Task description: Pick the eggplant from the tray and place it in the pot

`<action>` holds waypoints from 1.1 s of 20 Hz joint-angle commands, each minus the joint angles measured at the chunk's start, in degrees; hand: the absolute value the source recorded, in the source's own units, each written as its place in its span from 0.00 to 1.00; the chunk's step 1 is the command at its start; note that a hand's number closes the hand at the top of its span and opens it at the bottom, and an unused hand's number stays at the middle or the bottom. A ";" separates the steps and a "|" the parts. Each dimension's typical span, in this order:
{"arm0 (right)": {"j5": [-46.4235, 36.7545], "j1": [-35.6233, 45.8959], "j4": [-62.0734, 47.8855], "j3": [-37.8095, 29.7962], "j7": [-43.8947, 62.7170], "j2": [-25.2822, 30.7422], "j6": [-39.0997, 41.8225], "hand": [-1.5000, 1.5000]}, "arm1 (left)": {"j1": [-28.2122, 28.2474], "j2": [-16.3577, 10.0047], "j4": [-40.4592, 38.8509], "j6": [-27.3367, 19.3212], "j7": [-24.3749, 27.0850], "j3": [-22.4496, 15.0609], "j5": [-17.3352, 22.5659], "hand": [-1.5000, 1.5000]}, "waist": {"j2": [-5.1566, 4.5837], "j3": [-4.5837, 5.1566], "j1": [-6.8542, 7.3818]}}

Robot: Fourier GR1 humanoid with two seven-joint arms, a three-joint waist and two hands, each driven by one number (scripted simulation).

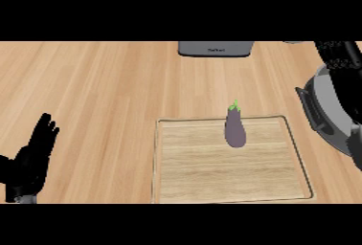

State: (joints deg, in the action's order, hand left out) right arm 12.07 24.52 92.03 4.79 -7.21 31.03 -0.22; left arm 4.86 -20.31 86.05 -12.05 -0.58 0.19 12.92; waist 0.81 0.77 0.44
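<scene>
A purple eggplant (234, 128) with a green stem lies on the wooden tray (212, 182), near the tray's far edge, stem pointing away from me. The grey pot (324, 93) with a black side handle stands just right of the tray, cut off by the view's right edge. My right hand (345, 72) stretches over the pot, fingers pointing away, open and holding nothing, well to the right of the eggplant. It hides much of the pot's inside. My left hand (34, 153) rests open at the lower left, fingers up, far from the tray.
A grey box-shaped appliance (216, 49) stands at the counter's far edge, behind the tray. Bare wooden counter (99, 91) spreads between my left hand and the tray.
</scene>
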 commanded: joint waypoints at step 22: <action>8.85 15.25 -48.80 7.73 -6.44 6.37 59.31 0.00 | -22.43 4.03 4.24 1.64 -1.27 -3.48 1.50 0.50 | -3.35 -1.19 6.04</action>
State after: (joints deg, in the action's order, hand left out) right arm 24.12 34.36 47.94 11.05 -11.27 35.54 50.61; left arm -16.09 -16.26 91.07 -10.78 -1.11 -3.33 14.17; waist -2.62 -0.49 5.53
